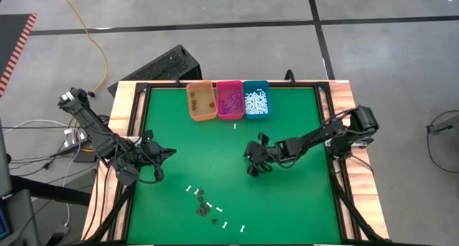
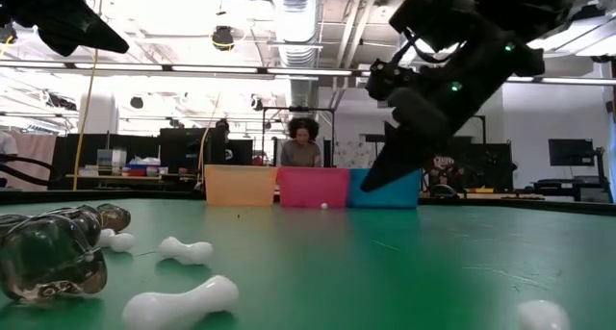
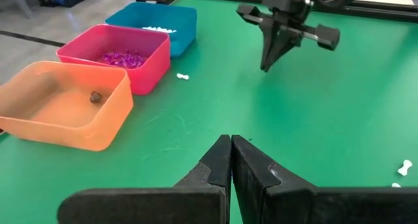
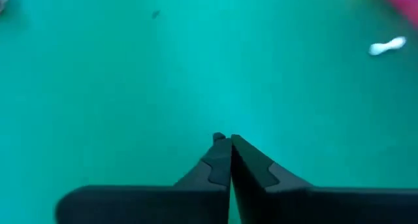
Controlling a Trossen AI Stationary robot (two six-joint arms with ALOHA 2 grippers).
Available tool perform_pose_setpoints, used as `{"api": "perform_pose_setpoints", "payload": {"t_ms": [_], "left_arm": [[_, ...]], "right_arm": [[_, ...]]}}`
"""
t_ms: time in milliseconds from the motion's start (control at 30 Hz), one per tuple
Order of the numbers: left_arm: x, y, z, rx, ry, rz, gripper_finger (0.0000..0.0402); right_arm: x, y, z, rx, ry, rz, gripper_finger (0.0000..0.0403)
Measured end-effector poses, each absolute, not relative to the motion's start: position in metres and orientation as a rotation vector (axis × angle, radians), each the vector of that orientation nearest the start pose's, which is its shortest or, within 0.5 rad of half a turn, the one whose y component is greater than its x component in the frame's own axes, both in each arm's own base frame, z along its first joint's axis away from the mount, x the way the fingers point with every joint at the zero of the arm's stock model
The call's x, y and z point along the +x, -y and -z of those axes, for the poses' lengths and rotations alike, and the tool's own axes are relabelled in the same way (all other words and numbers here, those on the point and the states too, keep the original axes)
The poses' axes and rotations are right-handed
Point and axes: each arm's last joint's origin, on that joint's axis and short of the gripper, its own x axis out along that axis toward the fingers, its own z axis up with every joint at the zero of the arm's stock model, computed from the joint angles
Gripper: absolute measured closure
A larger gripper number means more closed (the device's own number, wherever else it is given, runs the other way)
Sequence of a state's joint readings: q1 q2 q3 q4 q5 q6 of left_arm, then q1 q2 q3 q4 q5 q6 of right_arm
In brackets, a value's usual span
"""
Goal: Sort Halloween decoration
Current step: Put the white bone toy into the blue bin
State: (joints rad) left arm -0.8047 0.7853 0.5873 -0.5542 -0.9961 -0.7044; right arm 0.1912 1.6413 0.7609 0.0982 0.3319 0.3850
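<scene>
The Halloween decoration lies scattered near the table's front: white sticks and dark bits (image 1: 204, 206), seen close up in the low view as a dark piece (image 2: 48, 258) and white sticks (image 2: 183, 299). One white stick (image 1: 234, 126) rests alone in front of the bins. My right gripper (image 1: 251, 171) hangs shut a little above the green mat at mid-table, pointing slantwise down (image 2: 371, 184). My left gripper (image 1: 171, 153) waits shut above the table's left side (image 3: 231, 140). My right gripper's two fingers slant down from the table's right side. They are lifted clear of the mat. Anything at their very ends would be too small to say whether it is held, or by which part.
Three bins stand side by side at the far edge: orange (image 1: 201, 101) holding dark bits, pink (image 1: 230, 99) holding purple bits, teal (image 1: 256, 99) holding white sticks. Bare green mat lies between my right gripper and the bins. A person sits beyond the table (image 2: 303, 142).
</scene>
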Motion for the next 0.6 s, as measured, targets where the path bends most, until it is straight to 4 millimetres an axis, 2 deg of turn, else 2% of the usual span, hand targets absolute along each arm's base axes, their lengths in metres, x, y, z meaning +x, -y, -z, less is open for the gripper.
{"api": "perform_pose_setpoints", "payload": {"t_ms": [167,300,467,600], "left_arm": [[0.119,0.088,-0.244,-0.098,-0.372,-0.329,0.0402],[0.119,0.088,-0.244,-0.094,-0.364,-0.339,0.0401],[0.119,0.087,-0.244,-0.087,-0.345,-0.364,0.0401],[0.119,0.086,-0.245,-0.076,-0.325,-0.392,0.0401]], "right_arm": [[0.309,-0.038,-0.156,0.185,-0.625,0.384,0.0307],[0.315,-0.021,-0.16,0.211,-0.529,0.498,0.0266],[0.321,0.003,-0.168,0.31,-0.404,0.597,0.0237],[0.322,0.013,-0.17,0.337,-0.364,0.646,0.0228]]}}
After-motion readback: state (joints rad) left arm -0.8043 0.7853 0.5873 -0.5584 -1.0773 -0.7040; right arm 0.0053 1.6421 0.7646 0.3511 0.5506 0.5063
